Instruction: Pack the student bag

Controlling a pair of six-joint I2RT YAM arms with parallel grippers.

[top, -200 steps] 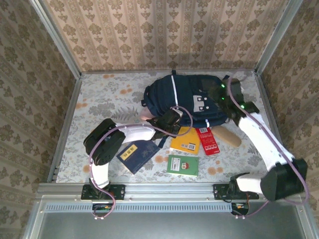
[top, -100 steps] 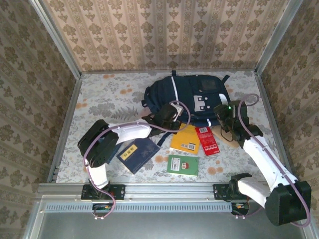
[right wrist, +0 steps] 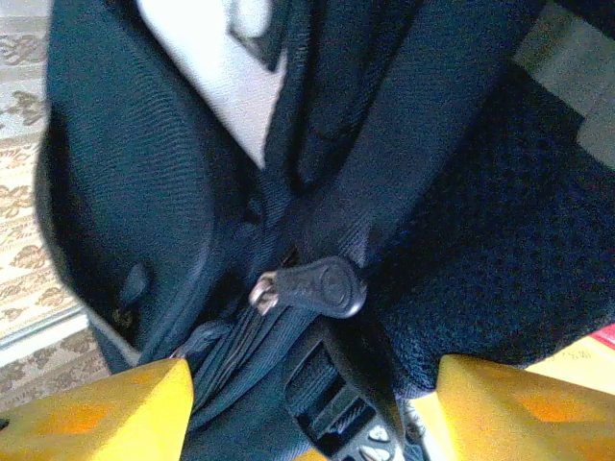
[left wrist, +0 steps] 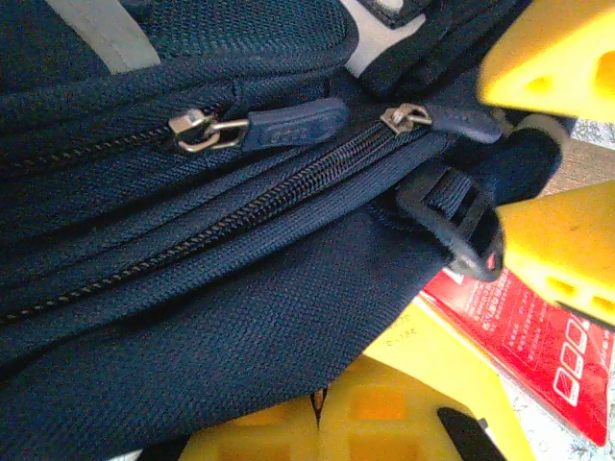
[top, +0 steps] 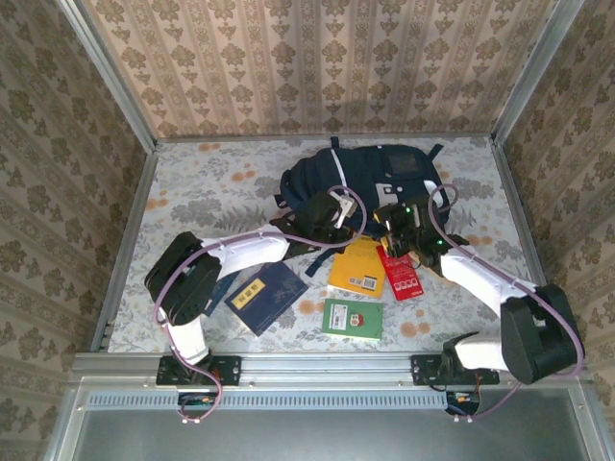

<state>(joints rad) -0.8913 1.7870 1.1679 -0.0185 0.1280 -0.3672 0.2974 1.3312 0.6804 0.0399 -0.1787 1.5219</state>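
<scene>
The student bag (top: pixel 357 181), dark navy with a thin white stripe, lies at the back middle of the table. My left gripper (top: pixel 325 215) is at its near edge, and its yellow fingers (left wrist: pixel 332 418) are shut, pinching the hem of the navy fabric, which is raised off the books. My right gripper (top: pixel 398 227) is at the bag's near right corner. It stands open (right wrist: pixel 312 403), one finger on each side of a dark zipper pull (right wrist: pixel 317 285) and a black strap buckle (right wrist: pixel 351 403). Two zipper pulls (left wrist: pixel 288 123) show in the left wrist view.
A yellow book (top: pixel 358 269) and a red book (top: pixel 400 273) lie just in front of the bag, partly under its edge. A green book (top: pixel 353 318) and a navy booklet (top: pixel 267 296) lie nearer the arms. Metal frame rails border the table.
My right arm has swung from the bag's far right side round to its near right corner, and its jaws have widened. The left gripper has moved back and up with the bag's edge.
</scene>
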